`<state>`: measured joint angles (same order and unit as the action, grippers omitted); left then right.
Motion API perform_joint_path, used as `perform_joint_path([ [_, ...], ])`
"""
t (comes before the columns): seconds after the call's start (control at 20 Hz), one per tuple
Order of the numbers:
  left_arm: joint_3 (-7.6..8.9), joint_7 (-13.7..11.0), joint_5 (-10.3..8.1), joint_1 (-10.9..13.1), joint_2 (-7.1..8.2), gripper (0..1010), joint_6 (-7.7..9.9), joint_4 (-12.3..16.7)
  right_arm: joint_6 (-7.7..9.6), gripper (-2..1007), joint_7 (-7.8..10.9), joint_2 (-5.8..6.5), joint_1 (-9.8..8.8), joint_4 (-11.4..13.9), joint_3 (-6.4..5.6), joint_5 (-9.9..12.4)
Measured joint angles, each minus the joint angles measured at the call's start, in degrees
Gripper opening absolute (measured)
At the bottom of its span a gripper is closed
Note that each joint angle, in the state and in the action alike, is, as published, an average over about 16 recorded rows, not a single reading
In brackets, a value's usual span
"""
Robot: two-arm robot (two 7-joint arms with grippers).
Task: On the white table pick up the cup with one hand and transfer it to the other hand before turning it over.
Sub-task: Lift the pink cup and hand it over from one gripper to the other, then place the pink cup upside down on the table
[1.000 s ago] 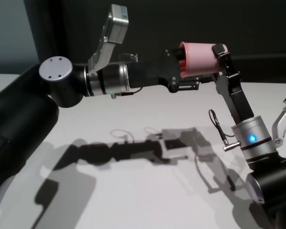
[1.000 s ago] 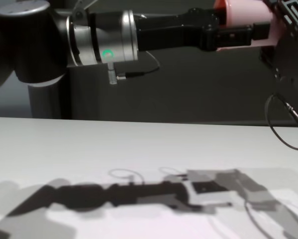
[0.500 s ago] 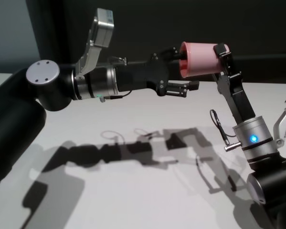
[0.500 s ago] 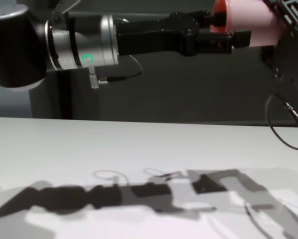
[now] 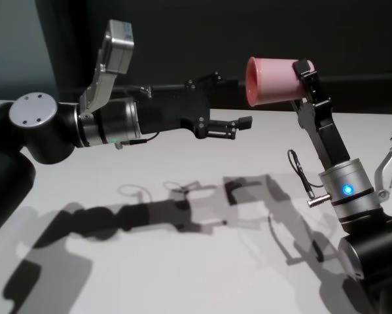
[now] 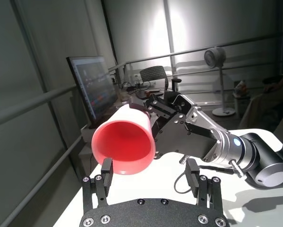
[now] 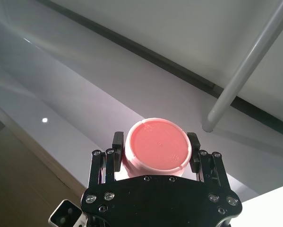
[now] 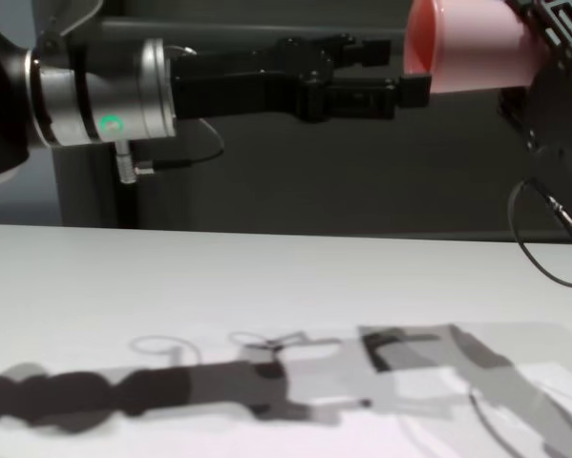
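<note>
Already the pink cup (image 5: 273,80) is clamped sideways in the right gripper (image 5: 302,77), high above the white table (image 5: 182,275); the left gripper (image 5: 230,124), beside its rim, gapes empty. Handover done; turning over remains.

Head view: dim dark backdrop, white surface (image 5: 182,275) evenly lit from above. Doubled, overlapping grey arm shadows fall across it, indicating more than one overhead source. Chest view: same layered shadows, soft-edged; near arm slightly blurred. Left wrist view: strong light glare on a grey panelled wall, background washed out. Right wrist view: pale ceiling, one small bright light spot.
</note>
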<state>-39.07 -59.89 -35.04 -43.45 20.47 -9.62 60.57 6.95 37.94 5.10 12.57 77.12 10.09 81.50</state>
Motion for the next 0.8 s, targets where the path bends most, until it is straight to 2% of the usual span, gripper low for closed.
perform_joint_path([
  [0.3, 2.12, 8.3, 0.15, 5.4, 4.10, 1003, 1.53, 7.2, 0.00, 781, 0.01, 0.00, 0.00, 0.0, 0.00, 0.0],
  [0.55, 5.07, 18.6, 1.08, 11.6, 6.61, 1003, 2.79, 13.8, 0.00, 781, 0.00, 0.00, 0.00, 0.0, 0.00, 0.0],
  [0.8, 8.22, 29.5, 2.86, 18.5, 7.87, 1003, 3.95, 19.9, 0.00, 781, 0.00, 0.00, 0.00, 0.0, 0.00, 0.0],
])
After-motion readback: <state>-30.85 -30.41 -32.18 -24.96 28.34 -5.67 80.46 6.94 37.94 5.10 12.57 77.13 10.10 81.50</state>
